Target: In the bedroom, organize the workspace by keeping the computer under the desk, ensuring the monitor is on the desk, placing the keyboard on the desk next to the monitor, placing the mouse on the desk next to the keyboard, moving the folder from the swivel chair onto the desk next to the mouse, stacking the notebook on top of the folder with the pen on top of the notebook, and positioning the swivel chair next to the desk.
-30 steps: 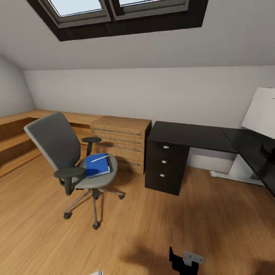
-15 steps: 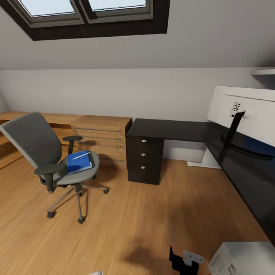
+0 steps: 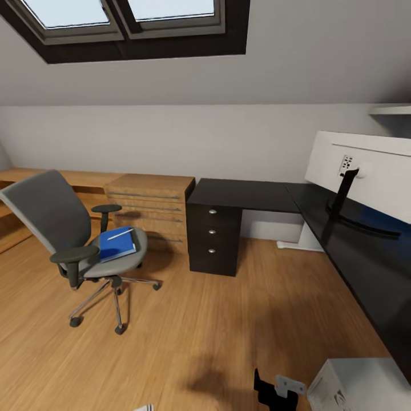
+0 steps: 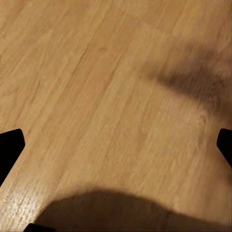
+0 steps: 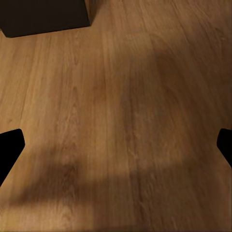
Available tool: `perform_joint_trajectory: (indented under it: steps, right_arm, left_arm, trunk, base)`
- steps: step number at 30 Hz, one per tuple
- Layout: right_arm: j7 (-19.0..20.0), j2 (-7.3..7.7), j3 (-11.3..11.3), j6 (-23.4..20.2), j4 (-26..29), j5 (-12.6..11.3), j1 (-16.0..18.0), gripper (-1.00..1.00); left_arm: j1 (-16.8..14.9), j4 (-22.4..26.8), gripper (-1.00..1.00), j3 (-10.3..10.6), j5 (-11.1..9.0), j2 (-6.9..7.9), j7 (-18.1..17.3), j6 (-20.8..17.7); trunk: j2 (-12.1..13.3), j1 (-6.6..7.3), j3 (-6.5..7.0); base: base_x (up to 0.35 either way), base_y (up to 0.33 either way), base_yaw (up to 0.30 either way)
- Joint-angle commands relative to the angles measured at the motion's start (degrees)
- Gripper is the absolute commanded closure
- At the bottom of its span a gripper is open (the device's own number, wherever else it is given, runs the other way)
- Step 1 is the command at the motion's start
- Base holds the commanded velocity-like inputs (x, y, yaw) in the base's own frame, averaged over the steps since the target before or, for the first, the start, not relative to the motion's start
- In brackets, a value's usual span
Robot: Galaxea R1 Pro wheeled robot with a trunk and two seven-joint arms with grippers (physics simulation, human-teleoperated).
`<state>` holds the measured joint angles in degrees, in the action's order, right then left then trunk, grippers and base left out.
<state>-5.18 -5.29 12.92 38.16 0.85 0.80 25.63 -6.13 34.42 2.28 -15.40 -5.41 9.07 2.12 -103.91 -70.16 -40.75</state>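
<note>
Robot's standing out on the wood floor (image 3: 217,337) with nothing picked up so far. The swivel chair (image 3: 68,228) sits well apart from the desk (image 3: 245,194), and the blue folder (image 3: 117,244) is lying on its seat with the pen (image 3: 121,233) resting on top. I can't make out the notebook. The monitor (image 3: 365,177) is up on the desk's right wing, white back facing us, and the computer (image 3: 362,385) is on the floor next to that wing, not clearly under it.

Both wrist cameras look at bare floor. The left hand (image 4: 116,145) and right hand (image 5: 116,145) look spread wide, fingertips at the frame edges, empty.

What I'd worry about: the pen is loose on the folder, so lifting it tilted probably rolls the pen off. Bumping the chair could also send it rolling away on its castors. And driving along the desk, the base might clip the computer.
</note>
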Motion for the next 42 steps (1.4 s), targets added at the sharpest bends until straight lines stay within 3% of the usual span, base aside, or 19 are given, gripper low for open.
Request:
perform_joint_trajectory:
  steps: [1, 16, 42]
  right_arm:
    - [-0.2, 0.03, 0.1, 0.1, 0.0, 0.0, 0.0, -1.00]
    - [-0.1, -0.79, 0.0, -0.1, -2.0, 0.8, 0.0, -1.00]
    - [-0.2, -0.35, 0.0, 0.2, -1.9, 1.0, 0.0, -1.00]
  left_arm:
    - [0.0, -0.4, -1.00, 0.2, -0.5, 0.04, 0.3, 0.2]
    - [0.0, -10.4, -1.00, 0.2, -0.7, 0.14, -0.2, 0.3]
    - [0.0, -11.1, -1.00, 0.2, -0.5, 0.10, 0.4, 0.5]
  trunk:
    - [0.4, 0.23, 0.13]
    - [6.4, 3.53, 2.83]
    - [16.8, 9.24, 7.49]
  base:
    - [-0.002, 0.000, -0.001]
    - [0.000, 0.000, 0.000]
    - [-0.020, 0.000, 0.000]
